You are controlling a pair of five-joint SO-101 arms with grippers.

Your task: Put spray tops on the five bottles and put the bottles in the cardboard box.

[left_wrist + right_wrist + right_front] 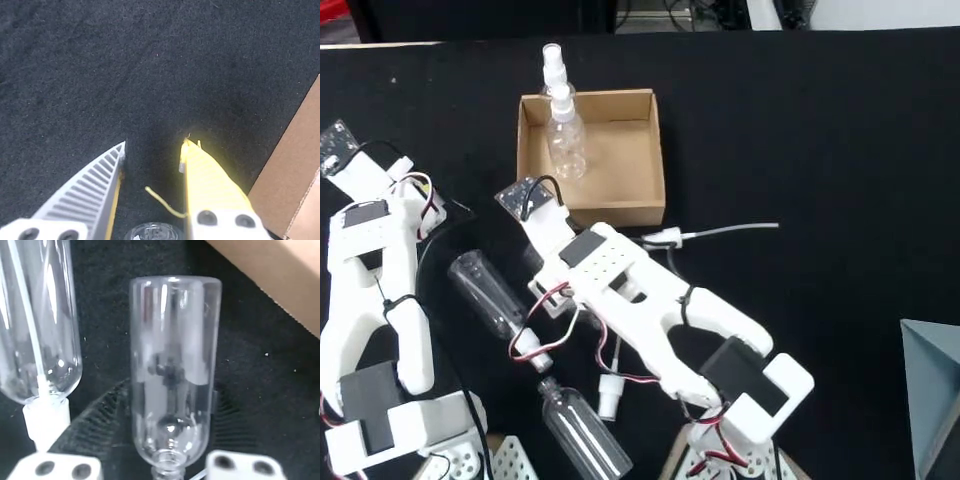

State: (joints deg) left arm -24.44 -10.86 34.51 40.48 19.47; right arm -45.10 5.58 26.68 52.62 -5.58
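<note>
Since the neck must be free to take a top, I judge that is why the right hand (169, 387) pinches the bare bottle (172, 355) by its body near the shoulder. The neck points toward the wrist and the base toward the cardboard box (280, 280) at that frame's upper right. A capped bottle (40, 330), its tube visible inside, sits near it with a gap between.

The left hand (155, 145) is spread over bare tabletop (100, 60) and holds nothing. The box wall shows at that frame's lower right, so this hand is probably waiting to fetch a top.

From above, a finished bottle (567, 135) stands toward the box's upper-left corner. A loose spray top (665, 237) lies just below the box's lower-right corner, its tube trailing right.
</note>
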